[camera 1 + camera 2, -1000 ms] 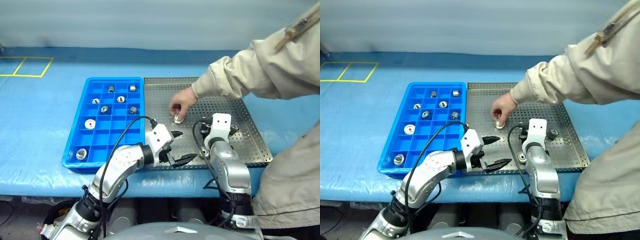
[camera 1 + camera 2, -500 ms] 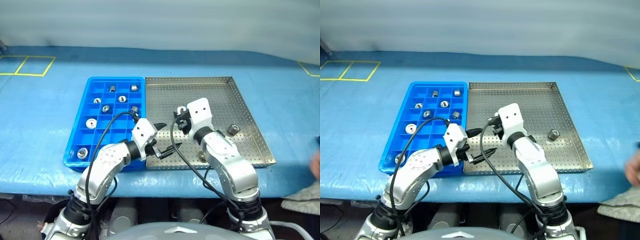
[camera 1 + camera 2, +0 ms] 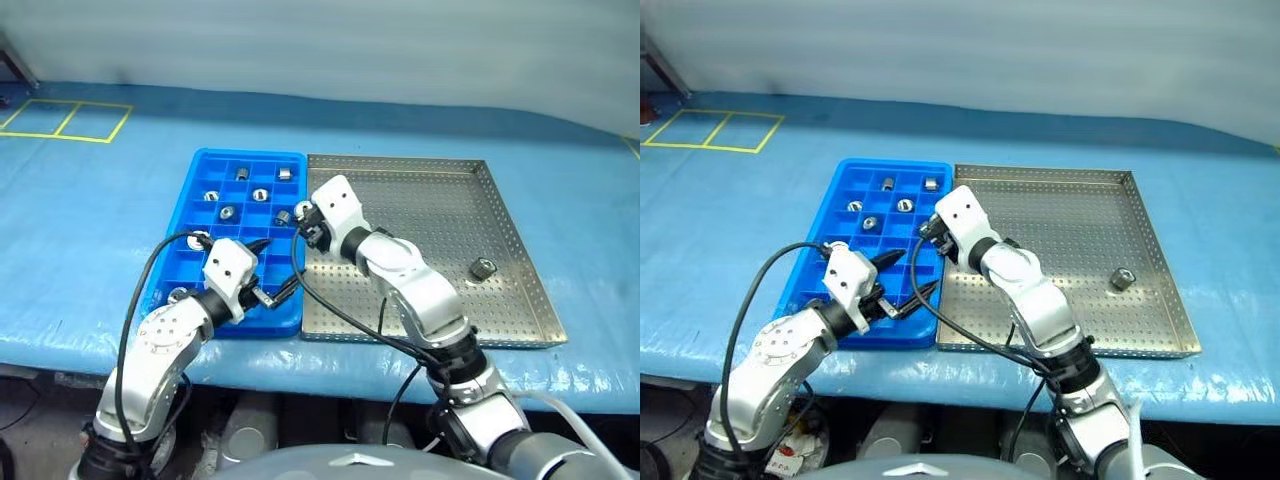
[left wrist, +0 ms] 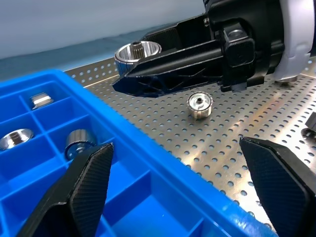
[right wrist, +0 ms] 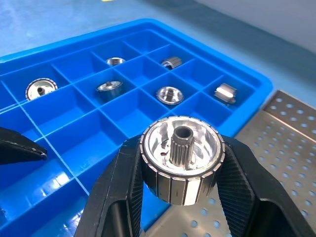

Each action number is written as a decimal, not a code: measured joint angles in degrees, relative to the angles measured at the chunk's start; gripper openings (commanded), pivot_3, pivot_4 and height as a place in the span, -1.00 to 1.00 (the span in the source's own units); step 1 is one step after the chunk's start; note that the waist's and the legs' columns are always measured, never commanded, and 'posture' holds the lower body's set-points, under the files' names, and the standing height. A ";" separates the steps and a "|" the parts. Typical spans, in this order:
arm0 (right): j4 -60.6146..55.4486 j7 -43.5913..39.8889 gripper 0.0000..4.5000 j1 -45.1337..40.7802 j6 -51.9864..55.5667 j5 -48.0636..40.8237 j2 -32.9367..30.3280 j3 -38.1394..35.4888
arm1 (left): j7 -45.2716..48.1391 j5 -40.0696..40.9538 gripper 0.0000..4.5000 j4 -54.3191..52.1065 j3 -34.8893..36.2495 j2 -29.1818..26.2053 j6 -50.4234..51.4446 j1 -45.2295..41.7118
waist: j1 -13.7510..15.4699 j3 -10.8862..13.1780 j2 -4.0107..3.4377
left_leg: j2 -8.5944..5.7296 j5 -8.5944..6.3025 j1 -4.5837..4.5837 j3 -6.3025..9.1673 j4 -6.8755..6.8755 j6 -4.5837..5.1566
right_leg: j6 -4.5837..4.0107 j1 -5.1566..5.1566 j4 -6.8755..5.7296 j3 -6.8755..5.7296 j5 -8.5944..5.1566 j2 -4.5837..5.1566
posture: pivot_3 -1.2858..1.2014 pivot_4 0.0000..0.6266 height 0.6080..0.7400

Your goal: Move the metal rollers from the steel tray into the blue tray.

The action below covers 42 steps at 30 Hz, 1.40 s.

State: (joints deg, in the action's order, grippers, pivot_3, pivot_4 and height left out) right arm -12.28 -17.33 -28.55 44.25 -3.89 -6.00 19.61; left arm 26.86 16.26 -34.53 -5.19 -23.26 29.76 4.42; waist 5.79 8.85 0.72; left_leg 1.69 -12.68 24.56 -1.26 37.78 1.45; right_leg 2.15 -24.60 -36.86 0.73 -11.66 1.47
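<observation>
the right gripper (image 5: 180, 197) clamps a metal roller (image 5: 180, 158) between its fingers, above the edge where the blue tray (image 3: 165, 275) meets the steel tray (image 3: 520, 260). the left gripper (image 3: 272, 272) hangs over the blue tray's near end (fingers spread wide, holding nothing). another roller (image 3: 484, 267) lies in the steel tray.

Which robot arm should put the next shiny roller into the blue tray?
Probably the right. Its tool is shut on a metal roller by the blue tray's edge, near free compartments. The left tool is open and holds nothing.
</observation>
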 measured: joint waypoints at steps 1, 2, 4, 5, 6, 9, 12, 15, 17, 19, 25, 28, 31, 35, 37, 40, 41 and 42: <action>1.36 -0.30 -0.24 -0.36 -0.48 0.03 0.33 0.27 | -0.49 -0.02 1.00 -0.50 0.31 -0.05 0.10 0.63 | 0.30 0.01 -0.01 | 0.01 0.00 0.00 0.01 0.00 0.00 | 0.00 0.00 0.00 -0.01 0.00 0.00 | 0.38 -0.52 1.00; 2.61 -0.67 -0.24 -0.78 -1.07 0.02 0.70 0.37 | -0.85 -0.02 1.00 -0.98 0.57 -0.15 0.20 1.29 | 0.81 0.01 -0.01 | 0.01 0.00 0.00 0.01 -0.01 0.00 | -0.01 -0.01 0.00 -0.02 -0.01 0.00 | 0.39 -0.52 1.00; 5.35 -1.52 -0.24 -2.13 -2.60 0.04 1.75 0.39 | -1.59 0.04 1.00 -2.26 1.50 -0.43 0.48 3.04 | 1.53 0.02 -0.02 | 0.01 0.00 0.00 -0.01 -0.03 -0.01 | -0.01 -0.03 0.00 -0.02 -0.01 0.01 | 0.41 -0.52 1.00; 6.23 -1.72 -0.24 -2.56 -3.19 0.08 2.05 0.39 | -1.87 0.05 1.00 -2.79 1.98 -0.63 0.72 3.74 | 1.92 0.02 -0.02 | 0.01 0.00 0.00 0.00 -0.05 -0.01 | -0.02 -0.03 0.01 -0.03 -0.01 0.01 | 0.41 -0.52 1.00; 7.44 -2.00 -0.24 -3.05 -4.07 0.22 2.31 0.39 | -2.07 0.04 1.00 -3.23 2.46 -0.87 0.84 4.45 | 2.38 0.02 -0.02 | 0.01 -0.01 0.00 0.00 -0.08 -0.01 | -0.03 -0.04 0.02 -0.04 -0.02 0.01 | 0.42 -0.52 1.00; 9.92 -2.54 -0.24 -3.70 -5.28 0.30 3.19 0.35 | -2.18 0.36 1.00 -4.45 3.56 -1.43 1.05 6.17 | 3.41 0.02 -0.03 | 0.01 -0.01 0.01 0.00 -0.18 -0.03 | -0.07 -0.08 0.05 -0.05 -0.05 0.02 | 0.43 -0.52 1.00; 12.79 -3.10 -0.24 -4.13 -6.56 0.25 4.30 0.27 | -1.85 1.26 1.00 -5.30 4.95 -1.94 1.56 7.71 | 4.65 0.03 -0.04 | 0.01 -0.02 0.03 -0.01 -0.24 -0.05 | -0.11 -0.13 0.06 -0.09 -0.08 0.01 | 0.44 -0.52 1.00; 15.40 -3.82 -0.24 -4.26 -7.46 0.24 4.99 0.16 | -1.88 2.30 1.00 -6.03 5.87 -2.04 2.14 8.41 | 5.80 0.04 -0.05 | 0.01 -0.03 0.05 -0.01 -0.28 -0.07 | -0.15 -0.16 0.07 -0.15 -0.10 0.01 | 0.45 -0.52 1.00; 16.83 -4.13 -0.24 -4.26 -7.87 0.25 5.65 0.20 | -1.93 2.40 1.00 -6.08 6.13 -2.06 2.18 8.45 | 6.44 0.04 -0.05 | 0.00 -0.03 0.06 -0.01 -0.30 -0.10 | -0.18 -0.17 0.07 -0.19 -0.13 0.00 | 0.45 -0.52 1.00; 18.60 -4.66 -0.24 -4.24 -8.81 0.30 5.92 0.26 | -1.91 2.43 1.00 -6.08 6.26 -2.10 2.21 8.45 | 7.22 0.04 -0.06 | 0.01 -0.04 0.08 -0.04 -0.32 -0.13 | -0.20 -0.20 0.07 -0.21 -0.14 0.00 | 0.45 -0.52 1.00; 20.40 -4.79 0.34 -2.67 -9.13 0.09 6.30 -0.61 | -1.52 2.68 1.00 -6.07 6.33 -2.63 2.22 8.31 | 9.10 0.03 -0.05 | 0.01 -0.05 0.14 -0.21 -0.41 -0.22 | -0.26 -0.33 0.08 -0.22 -0.18 0.00 | 0.41 -0.52 1.00; 18.79 -4.69 0.79 -1.50 -9.06 -0.19 6.17 -1.68 | -0.50 2.88 1.00 -6.05 6.17 -3.40 2.22 7.19 | 9.50 0.03 -0.05 | 0.02 -0.04 0.17 -0.21 -0.42 -0.25 | -0.28 -0.36 0.08 -0.26 -0.20 0.00 | 0.38 -0.52 1.00; 15.06 -4.13 0.99 -0.09 -8.61 -0.63 5.46 -2.65 | 0.67 3.05 1.00 -5.78 5.69 -3.74 2.22 4.73 | 9.33 0.03 -0.05 | 0.01 -0.03 0.20 -0.24 -0.42 -0.28 | -0.28 -0.38 0.08 -0.25 -0.20 0.00 | 0.34 -0.52 1.00; 7.00 -2.71 0.99 2.03 -6.69 -0.96 3.13 -5.06 | 2.64 4.22 1.00 -3.72 4.44 -4.02 2.23 0.50 | 8.74 0.03 -0.05 | 0.01 -0.03 0.25 -0.24 -0.42 -0.28 | -0.28 -0.41 0.08 -0.26 -0.20 0.00 | 0.27 -0.52 1.00; 2.32 -1.36 0.99 3.39 -5.27 -0.92 1.62 -6.75 | 3.65 4.46 1.00 -1.92 3.54 -4.04 2.30 -2.45 | 8.21 0.03 -0.05 | 0.00 -0.02 0.28 -0.23 -0.42 -0.30 | -0.28 -0.41 0.08 -0.26 -0.20 -0.01 | 0.25 -0.52 1.00; -3.15 1.14 0.99 5.78 -3.14 -0.56 -0.34 -9.56 | 5.31 4.61 1.00 0.23 1.49 -4.06 2.52 -6.91 | 6.63 0.03 -0.04 | -0.04 -0.01 0.27 -0.20 -0.42 -0.30 | -0.28 -0.36 0.09 -0.25 -0.20 0.00 | 0.19 -0.52 1.00; -4.91 2.00 0.99 6.80 -2.25 -0.33 -0.83 -10.38 | 5.78 4.59 1.00 1.44 0.64 -4.06 2.77 -8.71 | 5.89 0.03 -0.04 | -0.04 0.00 0.27 -0.19 -0.41 -0.30 | -0.28 -0.35 0.08 -0.25 -0.20 -0.01 | 0.18 -0.52 1.00; -5.99 2.67 0.99 7.44 -1.71 -0.06 -1.18 -10.85 | 5.93 4.58 1.00 2.28 0.09 -4.06 3.05 -9.91 | 5.09 0.03 -0.04 | -0.05 0.00 0.26 -0.18 -0.40 -0.30 | -0.28 -0.32 0.09 -0.25 -0.20 -0.01 | 0.17 -0.52 1.00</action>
State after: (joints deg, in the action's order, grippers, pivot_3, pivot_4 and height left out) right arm -18.27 -14.65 -21.11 42.54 -3.94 -7.18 8.76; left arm 32.80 20.84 -32.25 -5.10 -27.32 32.81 -5.49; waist 10.88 8.88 0.68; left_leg 1.65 -12.68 24.82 -1.44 37.38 1.15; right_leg 1.88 -24.92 -36.78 0.49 -11.86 1.46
